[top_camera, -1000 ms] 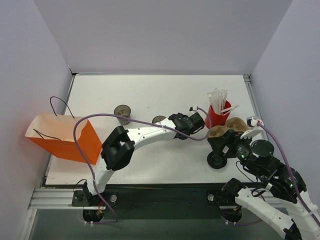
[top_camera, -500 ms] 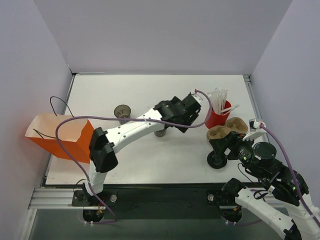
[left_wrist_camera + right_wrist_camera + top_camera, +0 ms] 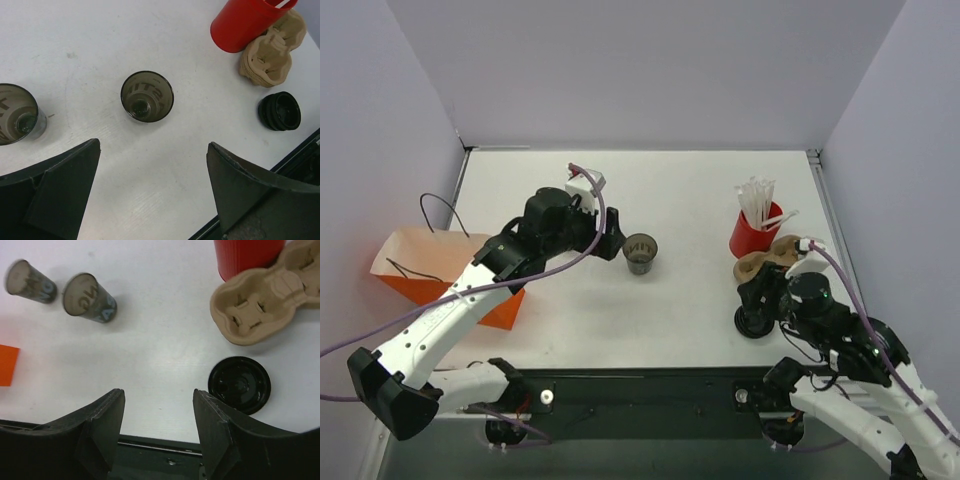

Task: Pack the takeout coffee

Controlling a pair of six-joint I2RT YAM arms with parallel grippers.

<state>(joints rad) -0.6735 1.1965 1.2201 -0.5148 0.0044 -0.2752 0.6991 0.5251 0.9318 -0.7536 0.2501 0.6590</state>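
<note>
No lidded takeout coffee shows in any view. Two lidless dark see-through cups stand on the table: one in the middle, one further left, hidden under my left arm in the top view. My left gripper is open wide, high above the table, with nothing between its fingers. A stack of black lids lies near the front right. My right gripper stands half open high above those lids, holding nothing.
An orange paper bag lies at the left edge. A red cup of straws and a brown pulp cup carrier stand at the right. The table's front rail runs well below my right fingers.
My left arm has swung from the right-middle of the table back to the left, and its jaws have opened wide. My right gripper has narrowed slightly.
</note>
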